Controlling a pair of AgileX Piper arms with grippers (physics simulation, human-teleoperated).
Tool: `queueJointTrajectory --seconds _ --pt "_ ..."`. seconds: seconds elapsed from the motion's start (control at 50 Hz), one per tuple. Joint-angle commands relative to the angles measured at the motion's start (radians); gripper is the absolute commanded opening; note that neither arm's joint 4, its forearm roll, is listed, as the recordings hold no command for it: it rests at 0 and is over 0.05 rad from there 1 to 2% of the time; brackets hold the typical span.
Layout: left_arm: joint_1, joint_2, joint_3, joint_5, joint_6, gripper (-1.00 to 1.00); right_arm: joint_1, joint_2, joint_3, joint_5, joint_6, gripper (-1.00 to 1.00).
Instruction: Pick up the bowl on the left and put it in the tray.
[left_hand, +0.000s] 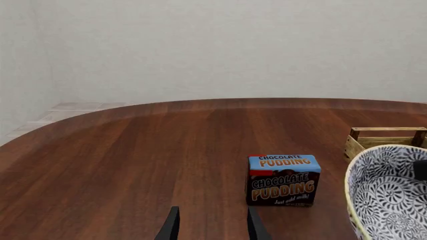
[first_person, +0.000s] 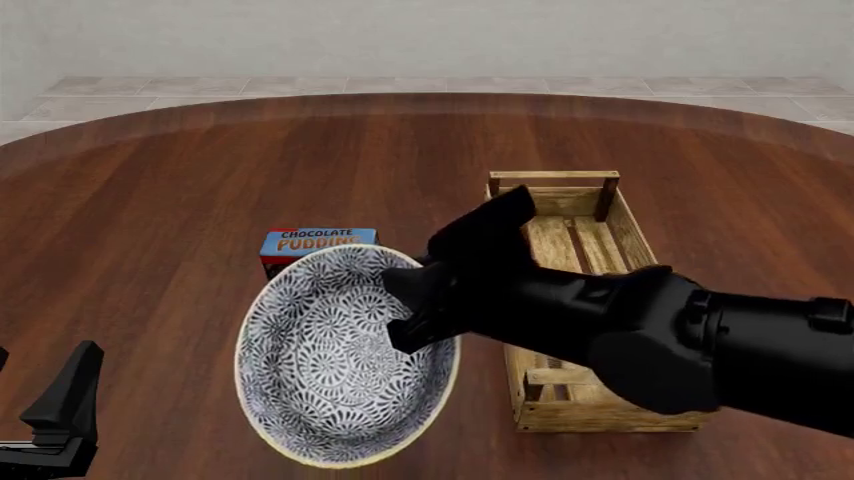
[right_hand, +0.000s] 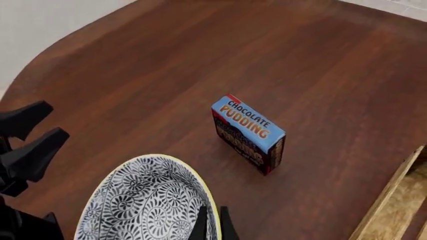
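Clamped on the cream rim of the bowl (first_person: 340, 360), the right gripper (first_person: 416, 312) holds it tilted above the table (first_person: 160, 200), its patterned inside facing the front camera. It hangs beside the tray (first_person: 577, 300), which stands on the table to its right, and in front of the chocolate pudding box (first_person: 315, 243). Low at the near left corner, the left gripper (left_hand: 212, 225) sits with its fingers apart and nothing between them.
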Motion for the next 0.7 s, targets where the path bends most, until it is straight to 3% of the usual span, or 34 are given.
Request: queueJointTrajectory --seconds 0.02,0.7 --pt "0.000 0.000 0.000 0.000 0.000 1.00 -0.012 -0.042 -0.002 0.008 0.004 -1.00" --pt "0.000 0.000 0.000 0.000 0.000 1.00 -0.110 -0.157 0.030 0.014 0.001 -1.00"
